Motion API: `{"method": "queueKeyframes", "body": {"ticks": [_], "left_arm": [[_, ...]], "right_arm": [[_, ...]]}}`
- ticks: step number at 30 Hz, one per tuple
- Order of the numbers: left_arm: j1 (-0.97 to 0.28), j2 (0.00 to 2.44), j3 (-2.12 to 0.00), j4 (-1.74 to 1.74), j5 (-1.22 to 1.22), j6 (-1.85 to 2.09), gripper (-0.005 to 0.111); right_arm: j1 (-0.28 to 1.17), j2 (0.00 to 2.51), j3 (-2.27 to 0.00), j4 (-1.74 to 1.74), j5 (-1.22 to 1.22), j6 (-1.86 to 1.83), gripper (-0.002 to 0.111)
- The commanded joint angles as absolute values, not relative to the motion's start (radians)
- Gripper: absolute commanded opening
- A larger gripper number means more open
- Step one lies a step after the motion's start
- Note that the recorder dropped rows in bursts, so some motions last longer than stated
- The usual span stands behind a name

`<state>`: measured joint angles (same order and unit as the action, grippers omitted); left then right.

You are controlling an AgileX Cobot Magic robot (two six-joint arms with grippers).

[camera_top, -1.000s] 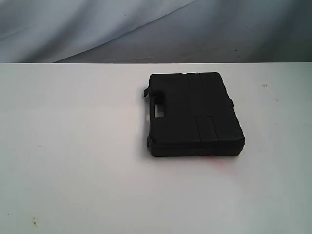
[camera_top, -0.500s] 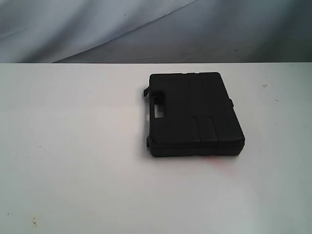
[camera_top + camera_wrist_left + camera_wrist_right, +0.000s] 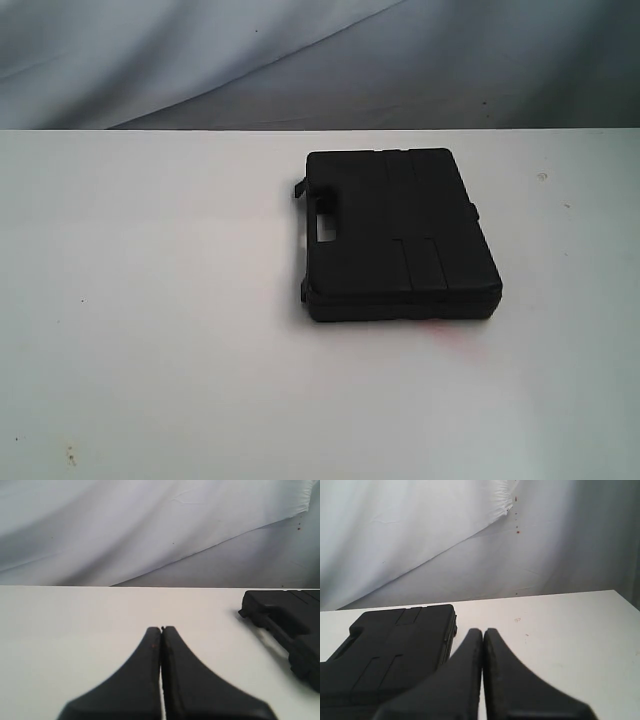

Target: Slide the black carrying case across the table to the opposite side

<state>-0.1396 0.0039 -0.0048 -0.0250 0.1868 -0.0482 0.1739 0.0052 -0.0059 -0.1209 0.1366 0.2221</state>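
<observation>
At our left wrist: our left gripper has its two black fingers pressed together at the tips, with nothing between them. It hangs over bare white tabletop, well apart from the case.
At our right wrist: our right gripper is closed tight in the same way and holds nothing. The case lies lower than its fingers, and they do not touch it.
Near tabletop: the table is plain white, and we see a few tiny dark specks towards its near edge.
Red smear: a faint red smear marks the white surface just against the near side of the case.
Case: the case lies flat on the table, right of the middle in the exterior view and in the farther half. It is matte black with rounded corners.
Handle: the cut-out handle is on the long edge that faces the left of the exterior view, and white shows through it.
Latches: two small latches stick out on that same edge, one on either side of the handle.
Backdrop: a grey-white cloth with soft folds hangs behind the table's far edge.
</observation>
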Motion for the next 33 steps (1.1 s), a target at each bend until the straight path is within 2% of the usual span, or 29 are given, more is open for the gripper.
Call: {"method": "queueKeyframes", "body": {"ticks": [1, 13, 33], "left_arm": [[-0.138, 0.0, 0.0, -0.032, 0.184, -0.047, 0.0], [-0.138, 0.0, 0.0, -0.032, 0.184, -0.047, 0.0], [-0.138, 0.0, 0.0, -0.032, 0.184, -0.047, 0.0]], "right_arm": [[0.168, 0.0, 0.0, -0.086, 0.117, 0.176, 0.0], [0.168, 0.0, 0.0, 0.046, 0.113, 0.0, 0.0], [0.168, 0.0, 0.0, 0.062, 0.115, -0.014, 0.0]]}}
